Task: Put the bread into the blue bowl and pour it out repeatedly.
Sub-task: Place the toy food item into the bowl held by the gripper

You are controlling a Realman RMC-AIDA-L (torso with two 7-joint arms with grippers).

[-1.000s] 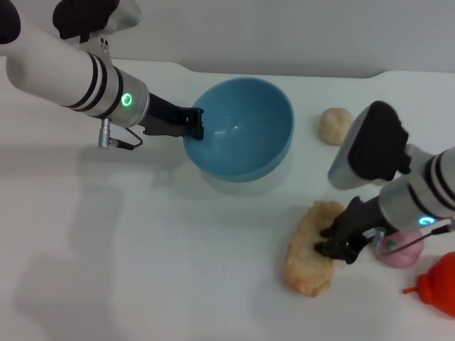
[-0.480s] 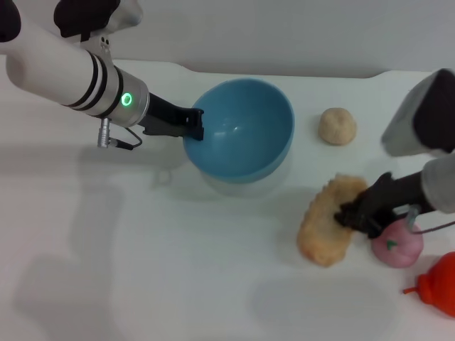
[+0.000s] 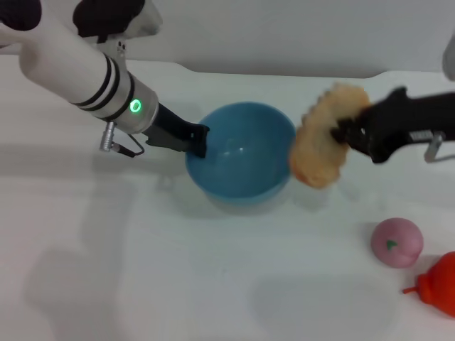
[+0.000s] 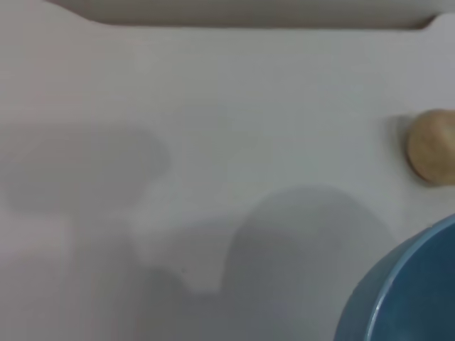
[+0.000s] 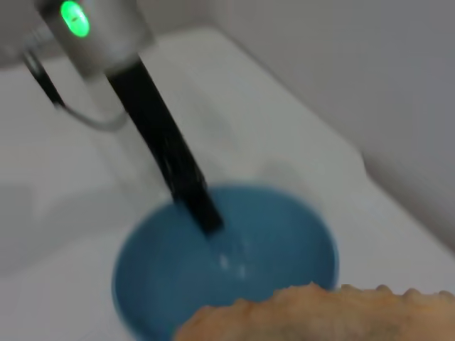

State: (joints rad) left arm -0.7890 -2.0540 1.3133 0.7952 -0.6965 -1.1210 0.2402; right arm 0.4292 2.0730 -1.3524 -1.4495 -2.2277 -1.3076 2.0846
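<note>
The blue bowl stands upright on the white table, empty inside; it also shows in the left wrist view and the right wrist view. My left gripper is shut on the bowl's left rim. My right gripper is shut on the bread, holding it in the air just right of the bowl's right rim, with its pale underside facing me. The bread's ridged edge fills the near part of the right wrist view.
A small round beige bun lies beyond the bowl, hidden behind the bread in the head view. A pink peach-like toy and a red toy lie at the front right. The table's back edge runs behind the bowl.
My right gripper lifted the bread off the table and carried it up and back to beside the bowl's rim. The left gripper set the tilted bowl down level, a little nearer.
</note>
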